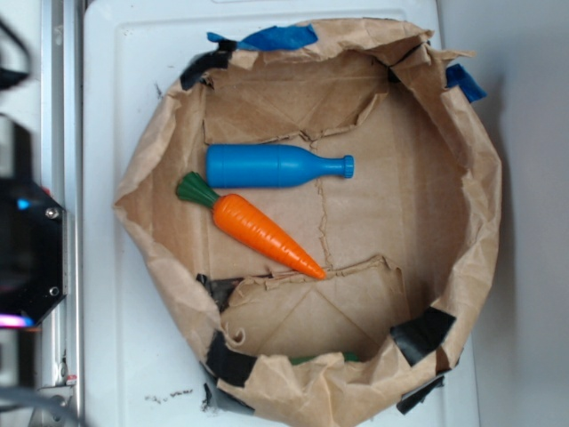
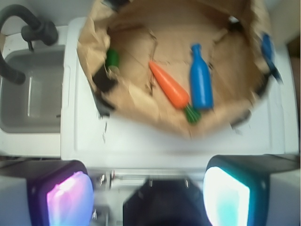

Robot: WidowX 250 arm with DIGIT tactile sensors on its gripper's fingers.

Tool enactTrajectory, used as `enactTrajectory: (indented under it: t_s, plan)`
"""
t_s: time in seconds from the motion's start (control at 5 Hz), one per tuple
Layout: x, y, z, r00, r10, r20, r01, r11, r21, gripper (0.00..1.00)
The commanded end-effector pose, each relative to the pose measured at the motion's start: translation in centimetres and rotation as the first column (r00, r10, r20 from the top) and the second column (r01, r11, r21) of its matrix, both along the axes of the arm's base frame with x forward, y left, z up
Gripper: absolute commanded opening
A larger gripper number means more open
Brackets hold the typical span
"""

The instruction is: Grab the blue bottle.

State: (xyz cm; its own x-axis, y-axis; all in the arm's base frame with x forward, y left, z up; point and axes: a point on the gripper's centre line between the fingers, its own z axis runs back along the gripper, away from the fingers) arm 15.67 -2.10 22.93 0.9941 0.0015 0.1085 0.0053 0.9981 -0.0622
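Observation:
The blue bottle (image 1: 276,166) lies on its side inside a brown paper bag tray (image 1: 444,231), cap pointing right. An orange toy carrot (image 1: 258,231) with a green top lies just below it, slanted. In the wrist view the bottle (image 2: 201,80) stands lengthwise to the right of the carrot (image 2: 170,86). My gripper (image 2: 148,197) is far back from the bag, over the white table's near edge, jaws wide apart and empty. In the exterior view only part of the arm (image 1: 27,249) shows at the left edge.
The paper tray's torn walls are patched with black tape (image 1: 422,332) and blue tape scraps (image 1: 276,37). A small green thing (image 2: 112,58) sits by the bag's wall. A grey sink (image 2: 33,92) with a dark faucet (image 2: 28,28) lies left of the white table (image 2: 141,136).

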Motion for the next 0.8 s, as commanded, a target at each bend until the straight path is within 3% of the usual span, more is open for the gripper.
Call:
enactTrajectory:
  t_s: [0.0,0.4,0.6]
  plan:
    - [6.3,1.8,-0.8,0.998,0.029,0.055,-0.026,0.998,-0.051,1.0]
    - [8.4,5.4,-5.5,0.984,0.164,0.065,-0.163,0.986,-0.029,1.0]
    - [9.0,6.0,-8.1,0.97,0.228,0.087,-0.231,0.973,0.021,1.0]
